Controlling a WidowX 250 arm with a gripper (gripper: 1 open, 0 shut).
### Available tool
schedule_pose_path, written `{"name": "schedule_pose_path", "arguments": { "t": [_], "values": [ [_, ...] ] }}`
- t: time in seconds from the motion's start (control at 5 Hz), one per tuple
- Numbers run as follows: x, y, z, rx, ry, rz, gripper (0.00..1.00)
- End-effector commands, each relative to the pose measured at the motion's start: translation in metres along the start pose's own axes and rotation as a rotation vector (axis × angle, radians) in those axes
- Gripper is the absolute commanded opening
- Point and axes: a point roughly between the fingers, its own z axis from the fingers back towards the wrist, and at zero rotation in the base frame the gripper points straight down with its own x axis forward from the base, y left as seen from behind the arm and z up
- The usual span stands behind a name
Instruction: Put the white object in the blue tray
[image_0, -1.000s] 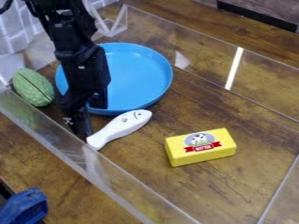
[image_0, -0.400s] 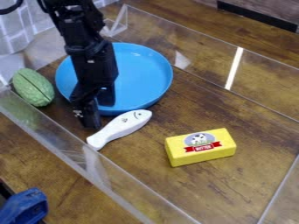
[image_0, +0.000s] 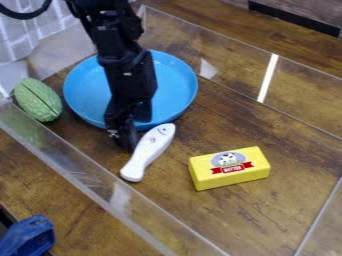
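The white object (image_0: 147, 153), a small fish-like toy, lies on the wooden table just in front of the blue tray (image_0: 175, 87), head toward the tray and tail toward the near edge. The tray is a wide round blue dish with nothing in it. My black gripper (image_0: 123, 129) hangs low at the tray's front rim, right beside the toy's upper left side, touching or nearly touching it. Its dark fingers blend together, so I cannot tell whether they are open or shut. The arm hides part of the tray's middle.
A green oval ball (image_0: 36, 100) lies left of the tray. A yellow box (image_0: 229, 168) lies right of the toy. A dark blue plastic object (image_0: 27, 238) sits at the bottom left corner. A clear plastic wall runs along the table's near edge.
The gripper has moved right along the tray's front rim toward the toy. The toy has turned, its tail swinging toward the near edge, so it lies steeper than before.
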Motion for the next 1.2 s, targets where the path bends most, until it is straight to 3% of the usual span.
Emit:
{"name": "schedule_pose_path", "arguments": {
  "t": [0.0, 0.2, 0.4, 0.6, 1.0],
  "values": [
    [0.012, -0.002, 0.0, -0.007, -0.01, -0.102, 1.0],
    [0.02, -0.004, -0.002, -0.016, -0.022, -0.185, 0.0],
    [0.016, -0.006, -0.002, -0.013, -0.027, -0.193, 1.0],
    [0.012, -0.007, -0.001, -0.015, -0.026, -0.202, 1.0],
    [-0.004, 0.011, 0.002, 0.002, -0.019, -0.15, 1.0]
  ]
}}
